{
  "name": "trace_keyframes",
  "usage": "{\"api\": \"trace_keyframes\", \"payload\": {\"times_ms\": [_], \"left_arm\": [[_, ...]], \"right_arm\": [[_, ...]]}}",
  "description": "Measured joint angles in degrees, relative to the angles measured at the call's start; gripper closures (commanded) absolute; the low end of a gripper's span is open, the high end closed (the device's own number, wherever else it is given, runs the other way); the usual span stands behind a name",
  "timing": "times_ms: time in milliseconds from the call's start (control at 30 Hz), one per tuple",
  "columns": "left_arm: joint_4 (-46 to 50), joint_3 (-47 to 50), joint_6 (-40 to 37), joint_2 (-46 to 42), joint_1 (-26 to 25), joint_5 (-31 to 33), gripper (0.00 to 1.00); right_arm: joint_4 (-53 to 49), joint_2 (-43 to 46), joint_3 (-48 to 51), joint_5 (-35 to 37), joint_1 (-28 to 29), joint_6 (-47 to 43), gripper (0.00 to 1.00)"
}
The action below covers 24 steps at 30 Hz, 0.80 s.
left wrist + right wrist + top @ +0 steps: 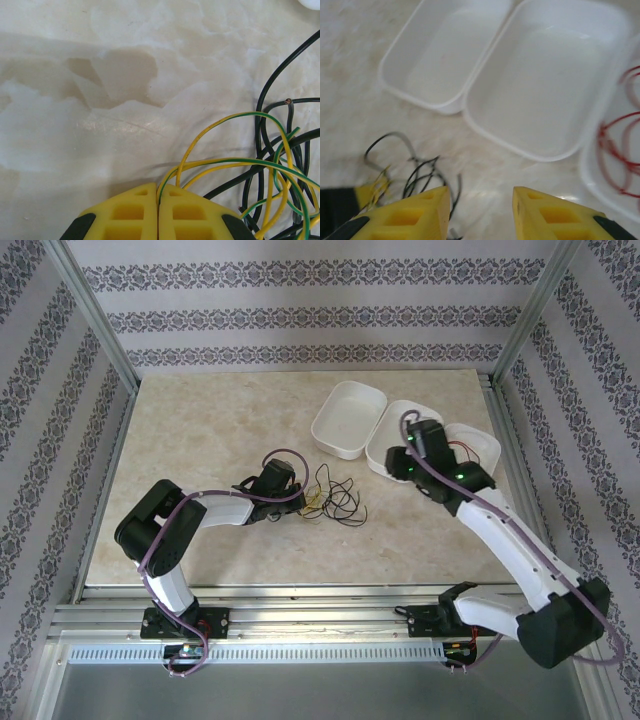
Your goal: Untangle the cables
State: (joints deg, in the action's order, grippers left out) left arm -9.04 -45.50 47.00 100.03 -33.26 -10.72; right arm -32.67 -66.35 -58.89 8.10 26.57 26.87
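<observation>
Yellow fingers [130, 215] of the left gripper [158, 192] press together on the yellow-green cable [220, 161], whose strands run out of the seam between them and loop to the right across the pale marbled bench [75, 125]. Those loops cross through the black cable [272, 76], and the two wires lie as one loose tangle on the bench just ahead of the gripper, a brownish cut end of the black wire showing among them. From above, the tangle sits near the middle of the bench, between the two arms and nearer than the row of trays. The red cable [615, 135] lies well apart from the others, coiled inside the right-hand white tray [592, 182]. Next to it are the middle tray [545, 85] and the left tray [445, 55], the three set side by side toward the far right of the bench. The right gripper [482, 210] hangs above the bench just in front of the middle tray, its fingers spread apart over bare marble, the tangle low to its left
</observation>
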Motion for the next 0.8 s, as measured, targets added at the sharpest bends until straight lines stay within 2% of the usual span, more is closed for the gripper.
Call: {"api": "trace_keyframes", "payload": {"times_ms": [133, 533, 600, 800], "left_arm": [[0.0, 0.0, 0.0, 0.0, 0.0, 0.0, 1.00], [0.0, 0.0, 0.0, 0.0, 0.0, 0.0, 1.00], [0.0, 0.0, 0.0, 0.0, 0.0, 0.0, 1.00], [0.0, 0.0, -0.4, -0.1, 0.0, -0.2, 1.00]], "right_arm": [[3.3, -5.3, 1.6, -1.8, 4.4, 4.2, 0.58], [11.7, -22.6, 1.7, -7.8, 7.8, 10.2, 0.57], [12.9, -25.2, 1.7, -8.2, 7.8, 10.5, 0.60], [14.2, -30.7, 0.6, -10.0, 8.0, 11.1, 0.87]]}}
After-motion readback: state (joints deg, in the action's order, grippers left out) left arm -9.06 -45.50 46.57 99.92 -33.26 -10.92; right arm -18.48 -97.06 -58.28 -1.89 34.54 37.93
